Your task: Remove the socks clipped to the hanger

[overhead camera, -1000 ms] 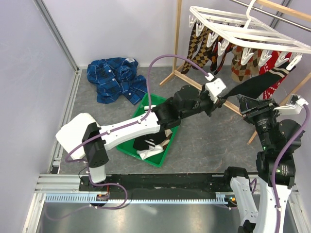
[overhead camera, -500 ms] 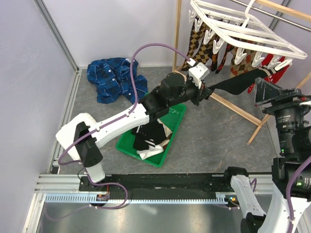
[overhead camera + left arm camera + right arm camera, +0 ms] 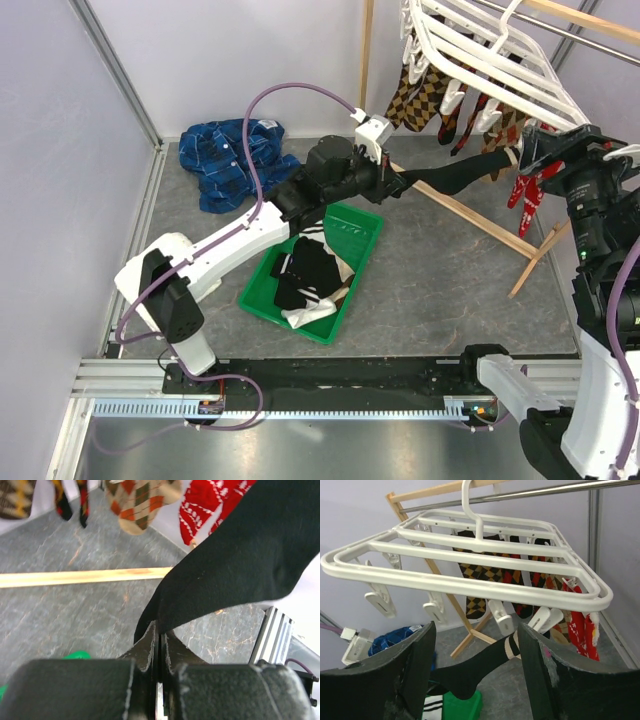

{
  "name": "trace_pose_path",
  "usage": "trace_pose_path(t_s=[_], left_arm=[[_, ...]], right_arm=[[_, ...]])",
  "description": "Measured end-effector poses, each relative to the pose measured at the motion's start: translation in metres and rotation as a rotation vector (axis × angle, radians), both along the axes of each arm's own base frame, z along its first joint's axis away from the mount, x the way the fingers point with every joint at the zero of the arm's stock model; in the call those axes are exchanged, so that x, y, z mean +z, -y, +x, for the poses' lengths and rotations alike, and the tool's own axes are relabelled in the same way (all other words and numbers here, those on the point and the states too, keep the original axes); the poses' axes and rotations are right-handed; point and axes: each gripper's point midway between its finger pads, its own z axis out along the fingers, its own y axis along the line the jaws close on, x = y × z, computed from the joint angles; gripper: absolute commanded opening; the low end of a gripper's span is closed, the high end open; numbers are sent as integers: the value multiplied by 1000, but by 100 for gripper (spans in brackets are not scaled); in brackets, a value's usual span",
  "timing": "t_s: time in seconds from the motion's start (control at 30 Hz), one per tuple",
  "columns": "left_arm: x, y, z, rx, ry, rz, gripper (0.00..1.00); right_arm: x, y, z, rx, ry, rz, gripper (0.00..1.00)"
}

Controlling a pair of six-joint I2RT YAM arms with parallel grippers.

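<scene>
The white grid hanger [image 3: 490, 70] hangs tilted from a rail at the back right. Argyle socks [image 3: 415, 95] and red socks [image 3: 525, 190] dangle from its clips. My left gripper [image 3: 392, 184] is shut on the toe end of a black sock [image 3: 450, 172], which is stretched taut toward a clip. The left wrist view shows the jaws [image 3: 160, 630] pinching that sock [image 3: 240, 565]. My right gripper [image 3: 537, 150] is open and empty just below the hanger's near edge [image 3: 470, 585]. Between its fingers [image 3: 415, 670] the black sock [image 3: 470, 672] shows a tan cuff band.
A green bin [image 3: 350, 235] on the floor holds black and white-striped socks. A blue plaid shirt [image 3: 235, 160] lies at the back left. The wooden stand's bar [image 3: 480, 222] crosses the floor under the hanger, and its upright [image 3: 366, 60] stands beside it.
My left arm has pulled the black sock leftward and back, stretching it. The hanger has tilted and swung up. My right gripper has risen closer to the hanger.
</scene>
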Motion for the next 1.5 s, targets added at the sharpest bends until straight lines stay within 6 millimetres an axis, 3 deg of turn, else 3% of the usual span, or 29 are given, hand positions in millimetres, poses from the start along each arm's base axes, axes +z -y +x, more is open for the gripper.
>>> trace_pose_path(t_s=[0.4,0.77,0.97,1.17,1.4,1.5], left_arm=[[15,-8,-10,-31,-11,-29,2],[8,-34,11,51,-96,-25,2],[10,-37,8,52,-102,-26,2],[17,-40,4,51,-94,-33,2],[17,-42,3,51,-97,-31,2],[15,-42,2,52,-102,-25,2]], right_arm=[[-64,8,-7,-67,-127,-29,77],[-78,-9,8,9,-192,-41,83],[-86,-17,9,51,-214,-28,86],[-119,-26,20,85,-292,1,88],[-170,-41,18,159,-384,43,91],[-182,-48,18,197,-392,54,94]])
